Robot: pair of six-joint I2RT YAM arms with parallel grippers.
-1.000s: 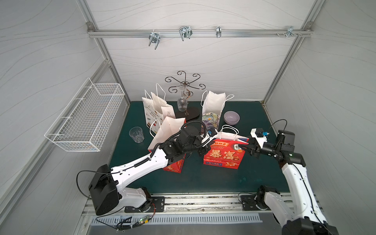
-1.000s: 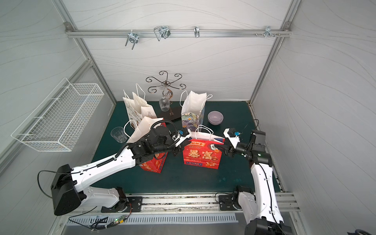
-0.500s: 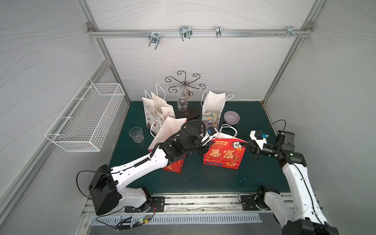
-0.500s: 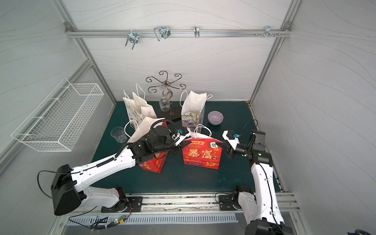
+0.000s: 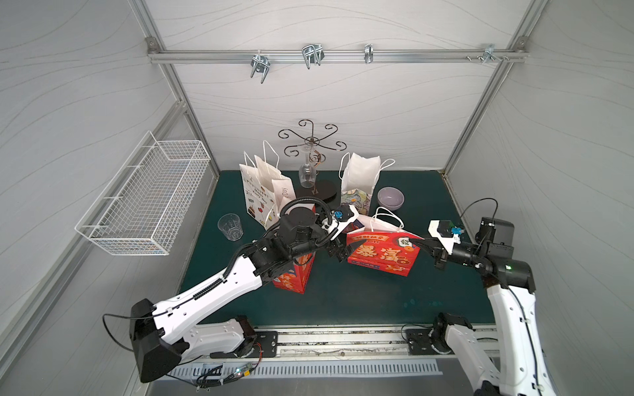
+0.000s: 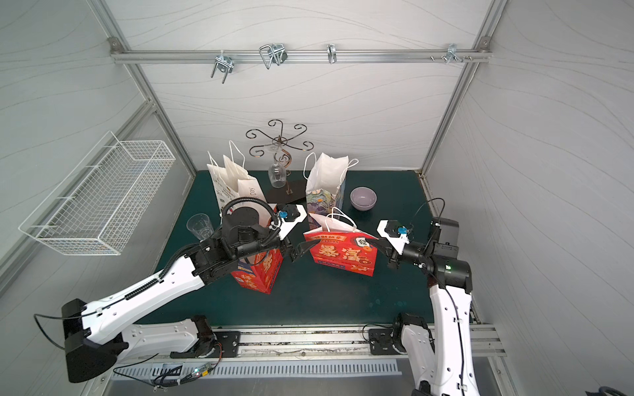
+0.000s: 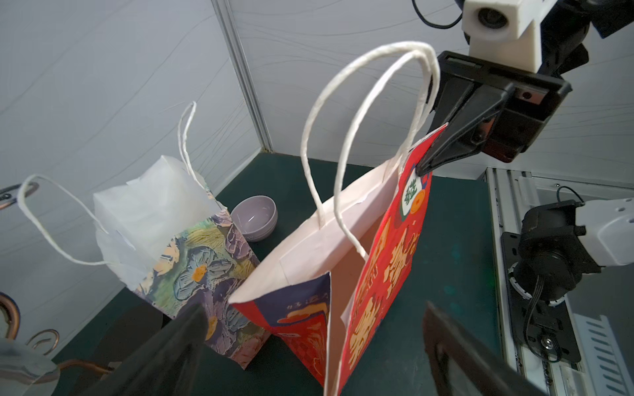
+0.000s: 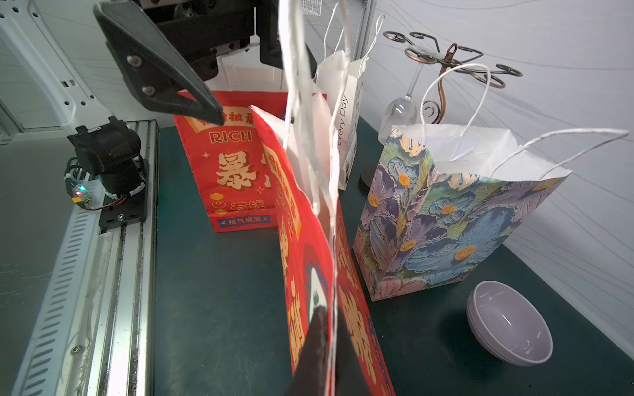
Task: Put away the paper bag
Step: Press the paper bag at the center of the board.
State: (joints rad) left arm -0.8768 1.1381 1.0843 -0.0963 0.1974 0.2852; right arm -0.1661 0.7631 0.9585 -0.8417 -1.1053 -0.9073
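One red paper bag with gold characters (image 5: 380, 255) tilted, lifted off green counter (image 5: 343, 301), top corner pinched in clenched right claw (image 5: 413, 241); left claw (image 5: 346, 248) released, gaping beside opposite end; floral paper bag (image 5: 356, 199) behind

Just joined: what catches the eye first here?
Mid-table, a red bag has its top corner pinched in the shut right pincer. The left pincer gapes wide open at the bag's other end. A floral bag stands just behind.
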